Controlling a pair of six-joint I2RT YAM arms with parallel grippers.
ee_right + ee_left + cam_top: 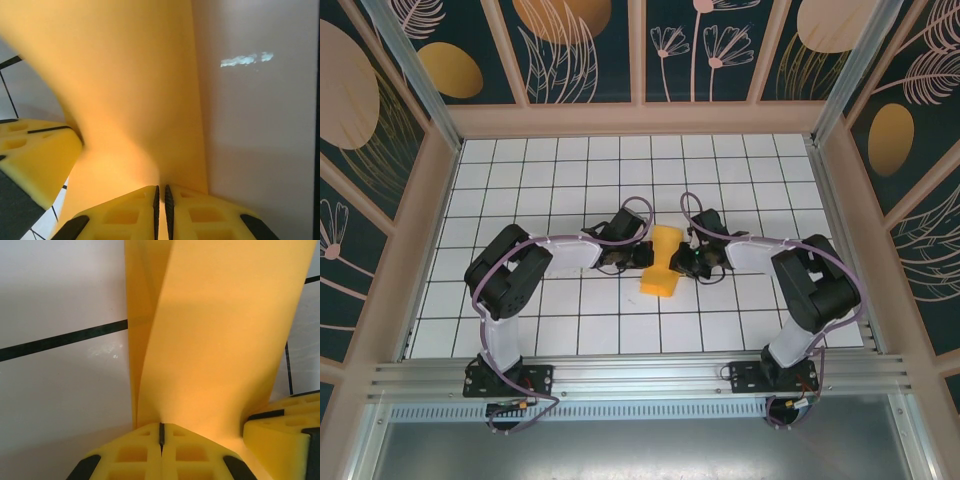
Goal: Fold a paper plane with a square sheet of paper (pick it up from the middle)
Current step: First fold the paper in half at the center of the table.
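One sheet of paper [662, 262], orange-yellow. It is not a flat square now but is folded into a narrow strip. It lies roughly front to back near the middle of the white gridded table [570, 170]. The near end looks broader and brighter, the far end narrower.

Two arms and two grippers, both at the sheet. The left gripper [638, 255] meets the strip's left edge. The right gripper [685, 262] meets its right edge. They face each other across the strip, at about mid-length.

Left wrist view: the left gripper's two yellow fingers [130, 456] are pressed together, with only a dark seam between the tips. The sheet's edge runs down into that seam and is pinched there. The paper rises away from the tips in a curve, and an overlapping layer shows along its left side. One finger of the right gripper sits at the lower right, against the paper. Black grid lines of the table show behind.

Right wrist view: the right gripper's two yellow fingers [125, 216] are still slightly apart, with a narrow gap at the tips. The sheet's edge sits in that gap, not yet held. The paper bows upward and to the left from there. One finger of the left gripper sits at the lower left, against the paper.

Count: one sheet, two grippers, four fingers, and both pairs are at the same sheet from opposite sides, only the left pair closed. Whether the strip's ends touch the table cannot be told.
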